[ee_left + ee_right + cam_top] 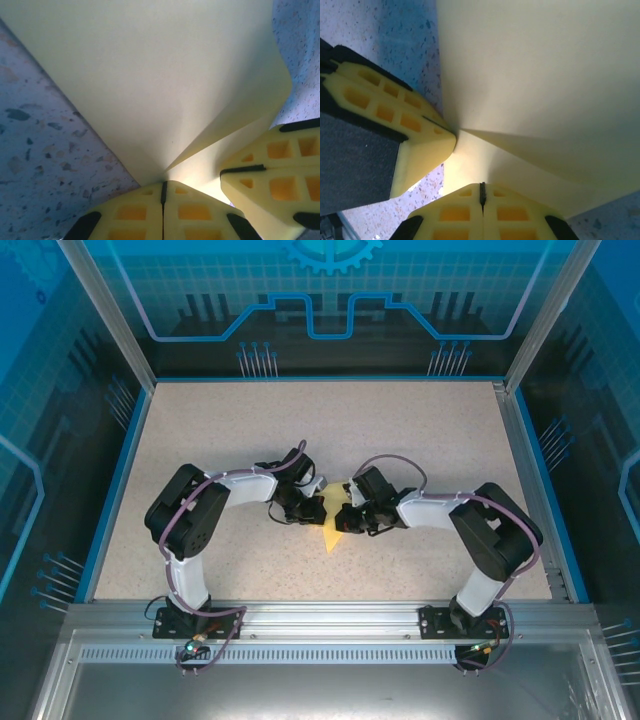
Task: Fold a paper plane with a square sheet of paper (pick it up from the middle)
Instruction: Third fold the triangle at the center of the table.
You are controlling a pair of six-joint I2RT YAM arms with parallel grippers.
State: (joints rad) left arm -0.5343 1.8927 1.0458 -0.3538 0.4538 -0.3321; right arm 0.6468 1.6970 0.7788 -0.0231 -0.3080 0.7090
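Closest to each wrist camera were that arm's own yellow fingertip pads. The left gripper (162,199) had its jaws pressed flat together, pinching the square sheet of paper (150,75) at the point where two slopes of the sheet converged. The right gripper (481,199) had its jaws closed in the same way, clamped on the same sheet just beside the left gripper's hold. The two pairs of pads were close together with a sliver of paper between them.

Beyond the pads the sheet spread away from both grips as a pale yellow tent. One ply was broad and smooth, and a second was doubled beneath it along a soft ridge. Under the sheet lay the speckled table (45,150).

From overhead, a triangular yellow corner projected from under the grippers toward the arm bases, and the wrists hid only part of the rest of the sheet. The blue back panel (320,300) stood well beyond the sheet.

Stage of work, as judged: the sheet had been taken up near its middle and gathered into a first fold. Whether that fold had been pressed into a sharp crease could not be told. The slim, pointed paper plane had not yet appeared, so the nose and wing folds and the final flattening seemed to remain.
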